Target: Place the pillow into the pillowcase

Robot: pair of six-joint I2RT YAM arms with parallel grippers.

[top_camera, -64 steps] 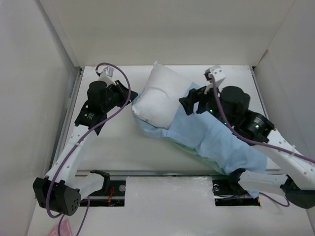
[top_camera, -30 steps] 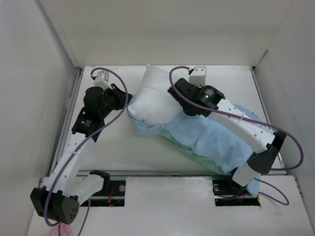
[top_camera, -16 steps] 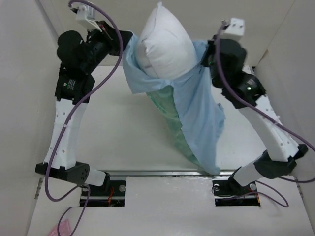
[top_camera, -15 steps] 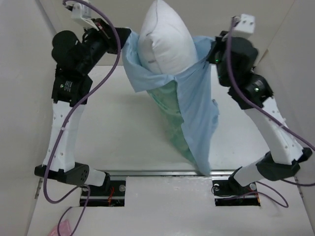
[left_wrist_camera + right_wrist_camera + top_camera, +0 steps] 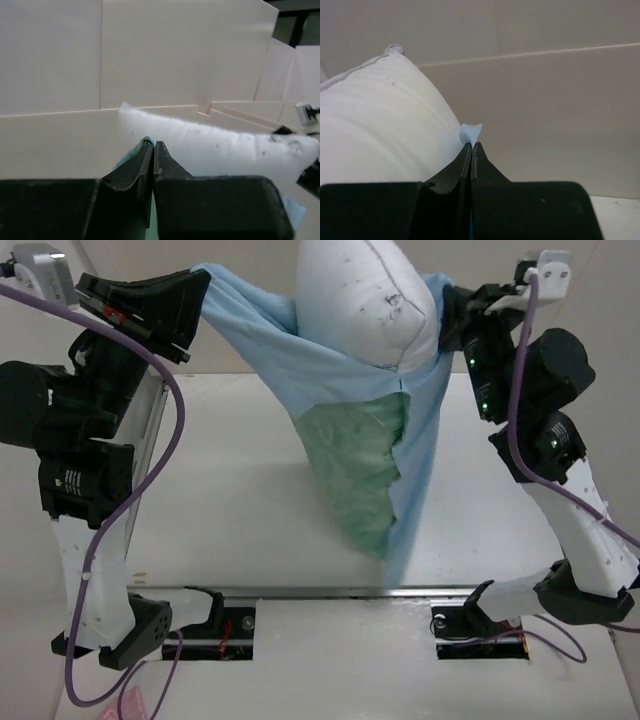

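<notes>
The pillowcase (image 5: 330, 370) hangs high over the table, light blue outside with its mint-green face (image 5: 355, 475) showing lower down. My left gripper (image 5: 203, 280) is shut on its left top corner and my right gripper (image 5: 446, 302) is shut on its right top corner. The white pillow (image 5: 365, 295) sits upright in the open mouth between them, its upper half sticking out. In the left wrist view the pillow (image 5: 225, 150) lies just past my closed left gripper (image 5: 152, 144), which pinches green cloth. A blue tip of pillowcase (image 5: 470, 132) pokes from my shut right gripper (image 5: 471, 145), the pillow (image 5: 380, 120) to its left.
White walls (image 5: 560, 330) enclose the table (image 5: 220, 520) on the left, back and right. The pillowcase's bottom corner (image 5: 385, 555) hangs close above the table's near edge. Both arm bases (image 5: 480, 620) stand at the near edge.
Both arms have risen further and spread apart, lifting the pillowcase higher and stretching its mouth wider. The pillow has sunk a little deeper between the held corners.
</notes>
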